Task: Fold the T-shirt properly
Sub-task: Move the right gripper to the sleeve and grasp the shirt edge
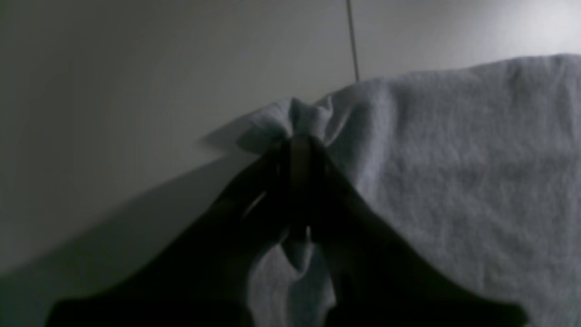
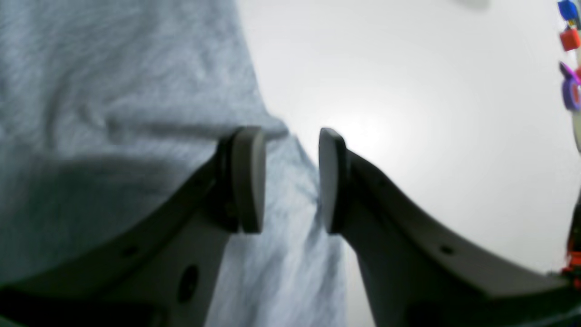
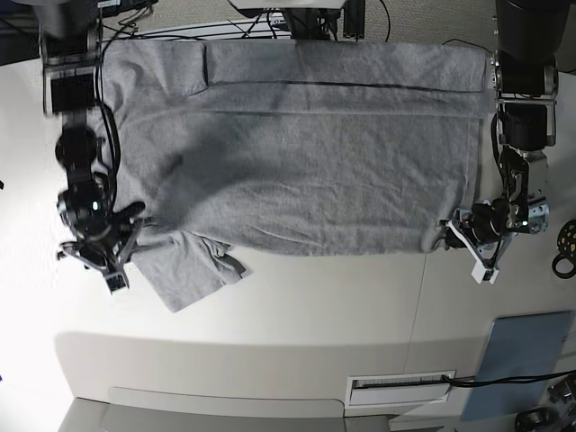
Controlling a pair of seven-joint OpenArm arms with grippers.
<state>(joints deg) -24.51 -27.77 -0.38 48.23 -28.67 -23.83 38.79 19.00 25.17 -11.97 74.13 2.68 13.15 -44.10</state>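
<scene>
Worktop (image 3: 297, 306), pale and broad, carries the T-shirt (image 3: 297, 153), a large heather-grey garment spread sideways across its far half, plain side up, with a long straight fold line running near its far edge. Only the base view takes in the whole cloth: one short sleeve (image 3: 189, 270) splays out from the near edge toward the viewer, creased and partly doubled over, while the body lies mostly flat with soft wrinkles and a shadowed patch near the middle.

On that view's right, the left gripper (image 3: 463, 236) sits at the shirt's near corner. The left wrist view shows what the overhead one cannot: the dark jaws are pressed together on a bunched pinch of grey fabric (image 1: 290, 122), which puckers up above the tips, the rest of the cloth sloping off to the right over the bare worktop.

On the base view's left, the right gripper (image 3: 112, 247) stands beside the sleeve end of the shirt. Its own wrist view shows the jaws partly apart with nothing between the pads (image 2: 247, 177); the shirt's edge runs beneath the gap, one pad over cloth, the other over bare surface. Small coloured objects (image 2: 569, 41) sit blurred at that frame's right edge.
</scene>
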